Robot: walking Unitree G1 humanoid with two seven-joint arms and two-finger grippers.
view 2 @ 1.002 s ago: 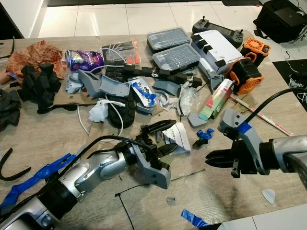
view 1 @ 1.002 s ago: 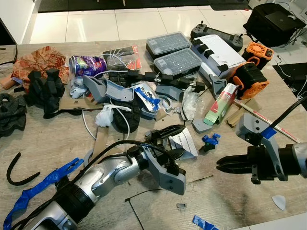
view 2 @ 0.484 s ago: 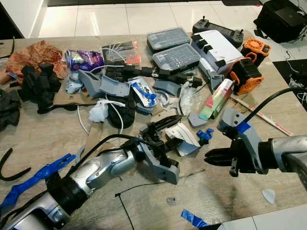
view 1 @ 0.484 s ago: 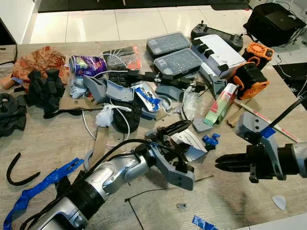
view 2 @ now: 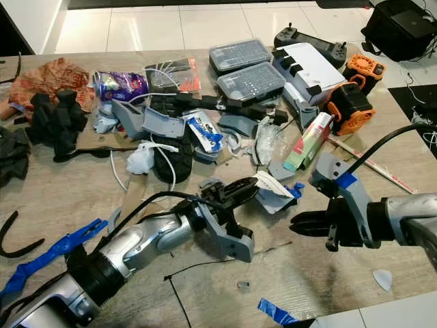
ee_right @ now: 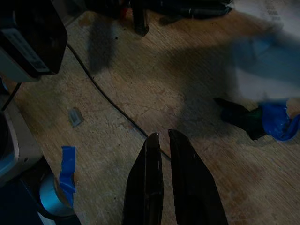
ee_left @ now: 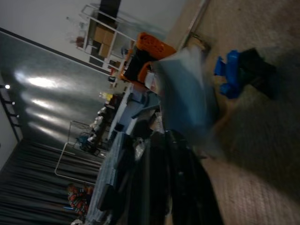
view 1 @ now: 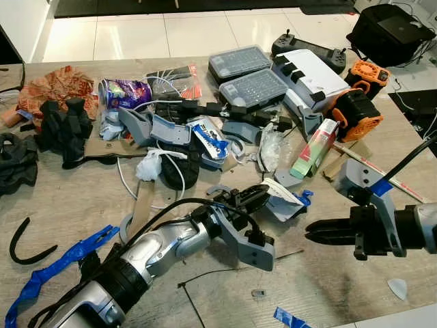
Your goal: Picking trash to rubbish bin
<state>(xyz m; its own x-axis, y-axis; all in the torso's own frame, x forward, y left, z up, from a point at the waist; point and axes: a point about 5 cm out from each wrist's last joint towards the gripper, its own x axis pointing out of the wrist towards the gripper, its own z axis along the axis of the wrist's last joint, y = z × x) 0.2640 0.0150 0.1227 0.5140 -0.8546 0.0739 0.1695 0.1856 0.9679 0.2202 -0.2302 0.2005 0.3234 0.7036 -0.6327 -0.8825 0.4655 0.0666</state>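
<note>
So the left gripper (view 1: 251, 198) sits mid-frame, black fingers pinched on a crumpled white-and-grey paper scrap (view 1: 281, 199), lifted slightly off the wooden table (view 1: 75, 198), probably to clear the clutter around it. A small blue plastic piece (view 1: 305, 197) lies just right of it. The right gripper (view 1: 315, 232) hovers lower right, fingers nearly together with nothing between them, looks like it's just waiting. No rubbish bin anywhere I can spot.

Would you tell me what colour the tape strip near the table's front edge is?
Blue; the tape strip shows best in the right eye view.
</note>
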